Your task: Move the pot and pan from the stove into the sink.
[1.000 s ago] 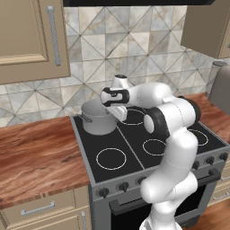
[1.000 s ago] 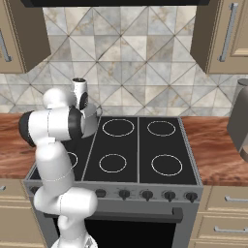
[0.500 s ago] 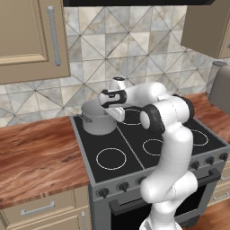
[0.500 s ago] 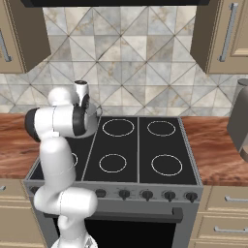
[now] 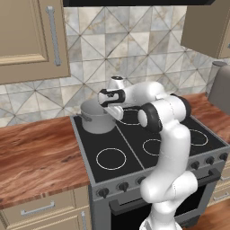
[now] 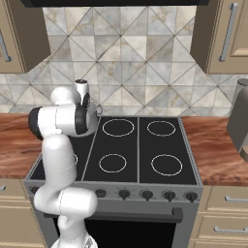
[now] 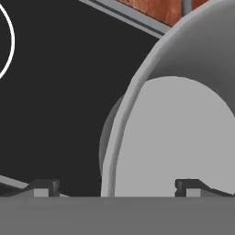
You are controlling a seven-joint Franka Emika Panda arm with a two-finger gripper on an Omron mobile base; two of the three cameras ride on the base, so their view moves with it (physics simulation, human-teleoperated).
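From where I stood, the stove (image 5: 148,148) came first, its knob row and oven door toward me and five white burner rings bare on the black glass. Beyond them, at the back-left burner, the pot (image 5: 96,117) sat upright, at about ten o'clock from the cooktop's middle.

A second before, the gripper (image 5: 113,110) had hung above and to the right of the pot; since then the arm had swung it down and in toward the pot's right rim. The pot itself had not shifted.

In the hand view the pot's rim (image 7: 133,110) ran up between the two fingertips (image 7: 43,187), one tip outside over the black glass, the other over the pot's pale inside. The jaws stood wide apart, straddling the wall without pinching it.

The cooktop's right half lay open at three o'clock. Wooden counter (image 5: 36,152) stretched off at nine o'clock. Farther back rose the tiled wall (image 6: 135,63), with a grey canister (image 6: 240,121) at the far right.
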